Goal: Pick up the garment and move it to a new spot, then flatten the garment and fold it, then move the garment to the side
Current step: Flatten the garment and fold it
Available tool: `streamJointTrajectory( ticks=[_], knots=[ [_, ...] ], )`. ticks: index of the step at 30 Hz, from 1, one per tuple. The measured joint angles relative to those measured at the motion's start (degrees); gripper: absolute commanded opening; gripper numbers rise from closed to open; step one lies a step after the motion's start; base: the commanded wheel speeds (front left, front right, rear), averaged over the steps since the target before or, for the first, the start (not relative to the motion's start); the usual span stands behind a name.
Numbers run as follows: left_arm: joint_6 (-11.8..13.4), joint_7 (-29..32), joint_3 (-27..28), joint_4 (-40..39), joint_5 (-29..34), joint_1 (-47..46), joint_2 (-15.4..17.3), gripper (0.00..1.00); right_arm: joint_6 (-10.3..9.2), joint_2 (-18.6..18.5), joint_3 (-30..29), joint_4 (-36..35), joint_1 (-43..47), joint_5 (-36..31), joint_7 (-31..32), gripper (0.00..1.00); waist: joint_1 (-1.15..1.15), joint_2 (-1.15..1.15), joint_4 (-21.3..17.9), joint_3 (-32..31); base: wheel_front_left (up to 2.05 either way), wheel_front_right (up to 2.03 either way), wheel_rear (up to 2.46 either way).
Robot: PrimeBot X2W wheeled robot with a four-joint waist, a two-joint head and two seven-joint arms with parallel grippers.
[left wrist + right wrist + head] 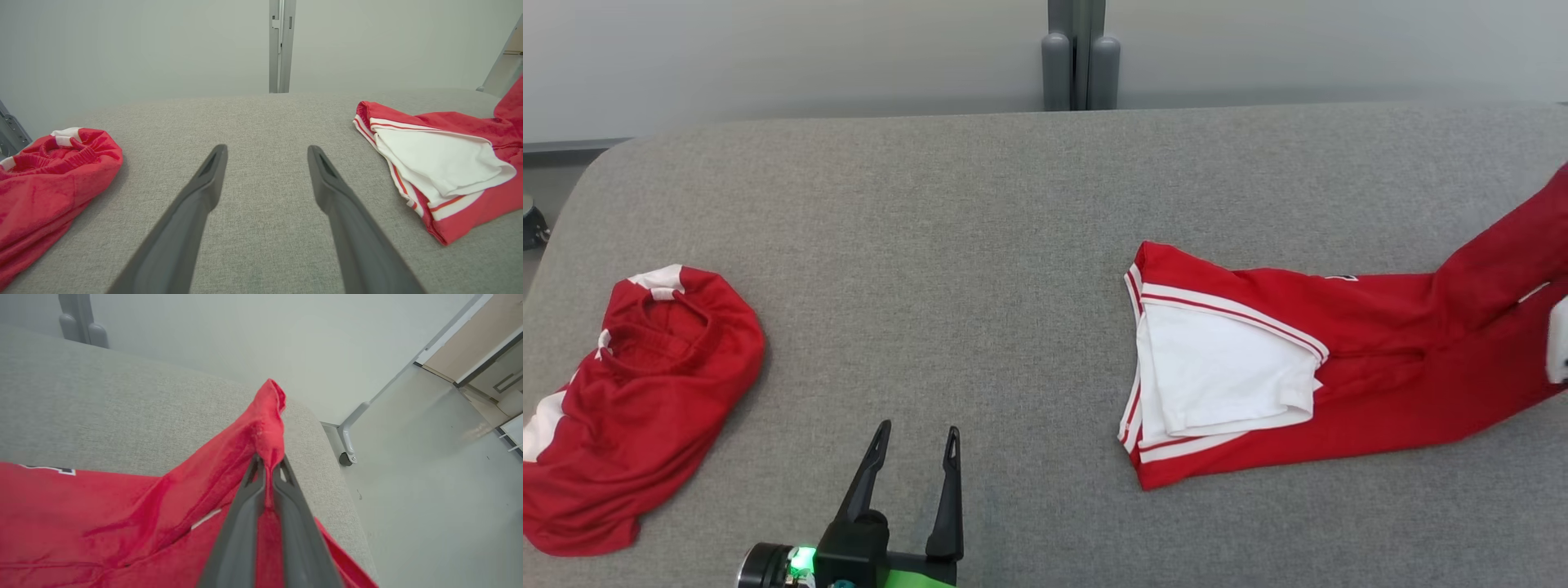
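Observation:
The garment (pixel 1380 392) is red, with a white panel (pixel 1225 367) and striped trim, and lies spread on the right half of the grey padded table (pixel 1013 245). One end of it rises off the surface toward the right edge of the head view. In the right wrist view my right gripper (pixel 268 462) is shut on a pinched ridge of the garment's red fabric (pixel 81 518), near the table's right edge. My left gripper (pixel 917 445) hovers open over bare table at the front centre, apart from the garment (pixel 461 120), with nothing between its fingers (pixel 212 171).
A second red and white garment (pixel 637 400) lies crumpled at the table's left front, also seen in the left wrist view (pixel 41 179). A grey post (pixel 1081 57) stands behind the table. Past the right edge is pale floor (pixel 429 498) and a caster (pixel 347 458).

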Motion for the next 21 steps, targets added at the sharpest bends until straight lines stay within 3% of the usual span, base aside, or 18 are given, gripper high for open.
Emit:
streamJointTrajectory(
  ticks=[11, 15, 21],
  knots=[
    [-0.49, 0.0, -0.51, 0.97, -0.58, 0.97, -0.32, 1.0, 0.0, 15.72, 1.81, -29.1, 14.01, -2.52, 11.18, 0.0, 0.0, 0.0, 2.76, -2.41, 0.0, 0.0, 0.0],
    [-0.63, 0.0, -0.81, 1.22, -0.57, 1.02, -0.38, 1.0, 0.0, 19.76, 4.47, -33.12, 16.63, -1.99, 12.89, 0.0, 0.0, 0.0, 4.2, -3.11, 0.0, 0.0, 0.0],
    [-1.01, 0.0, -1.14, 1.52, -0.53, 1.02, -0.44, 1.0, -0.01, 22.24, 6.79, -33.26, 17.81, -1.55, 13.43, 0.0, 0.0, 0.0, 6.38, -3.6, 0.0, 0.0, 0.0]
  ],
)
